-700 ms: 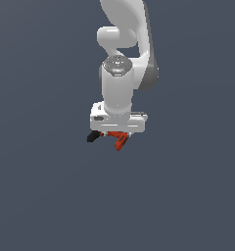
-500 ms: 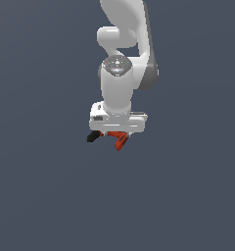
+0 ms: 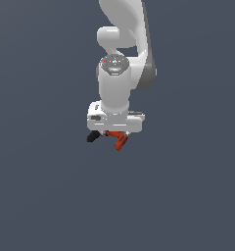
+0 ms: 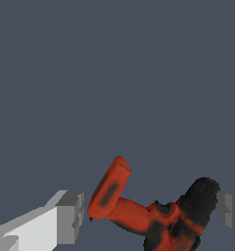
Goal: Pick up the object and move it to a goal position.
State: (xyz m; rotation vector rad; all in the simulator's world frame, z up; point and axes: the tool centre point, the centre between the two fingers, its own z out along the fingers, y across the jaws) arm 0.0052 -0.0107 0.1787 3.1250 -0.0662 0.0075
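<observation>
Jaws open around object (image 3: 120, 139), arm (image 3: 120, 78) vertical, pointing down

Object (image 4: 139, 211): matt red-orange plastic look, black rough-textured end. Gripper (image 3: 108, 135): smooth white casing.

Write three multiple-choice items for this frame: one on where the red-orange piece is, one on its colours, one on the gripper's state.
1. Where is the red-orange piece?
A. Directly under the white hand
B. Lying far from the arm
C. On top of the arm's shoulder

2. Which colours does the piece show in the wrist view?
A. Blue and white
B. Red-orange and black
C. Green only

3. How does the gripper stand?
A. Out of view
B. Fingers wide, nothing between
C. Fingers on either side of the piece

Answers: 1 A, it lies just below the hand. 2 B, red-orange body with black end. 3 C, grey fingers flank it.
</observation>
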